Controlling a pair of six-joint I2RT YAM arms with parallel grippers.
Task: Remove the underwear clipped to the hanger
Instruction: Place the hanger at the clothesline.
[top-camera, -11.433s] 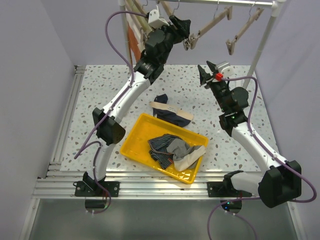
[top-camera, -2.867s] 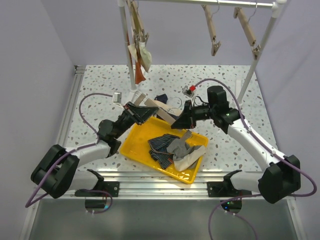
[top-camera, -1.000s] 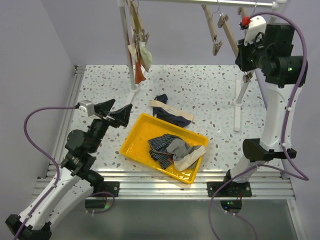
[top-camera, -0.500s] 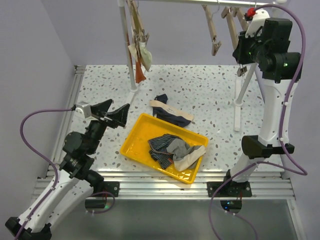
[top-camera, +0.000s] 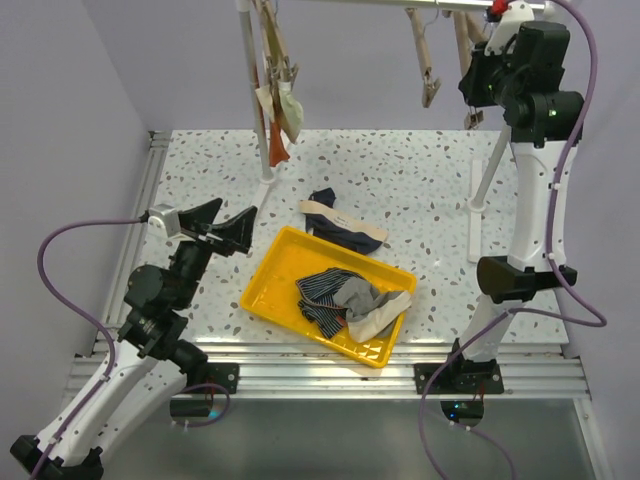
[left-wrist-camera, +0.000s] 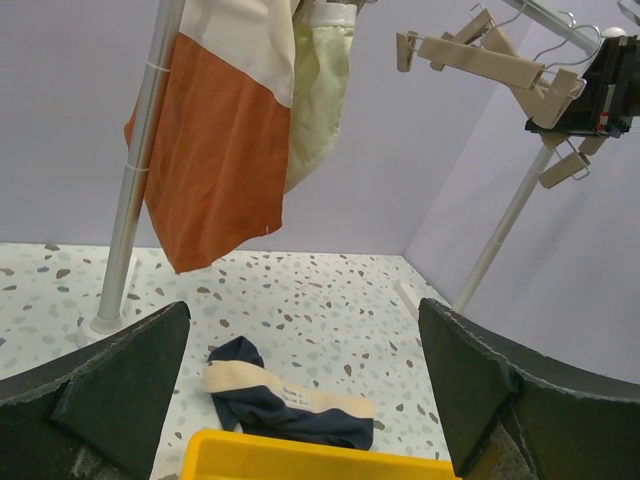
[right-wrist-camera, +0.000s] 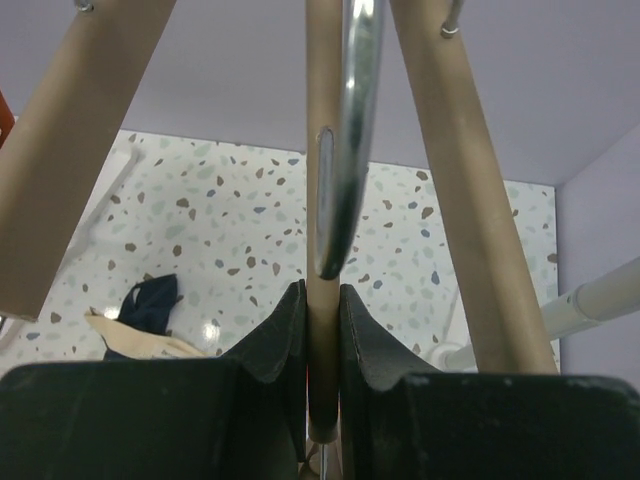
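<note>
Right two-finger gripper (right-wrist-camera: 322, 330) pinched on a slim beige wooden hanger (right-wrist-camera: 322, 200) up at the rail. Left gripper (top-camera: 222, 222) spread wide, empty, near the table's left edge. Orange-red and pale cream-green underwear (left-wrist-camera: 225, 150) still clipped at the far-left post.

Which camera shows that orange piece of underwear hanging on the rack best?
The left wrist view: the orange underwear hangs large and unobstructed beside the pole. The top external view shows it small and partly hidden behind paler cloth. The right wrist view misses it.
</note>
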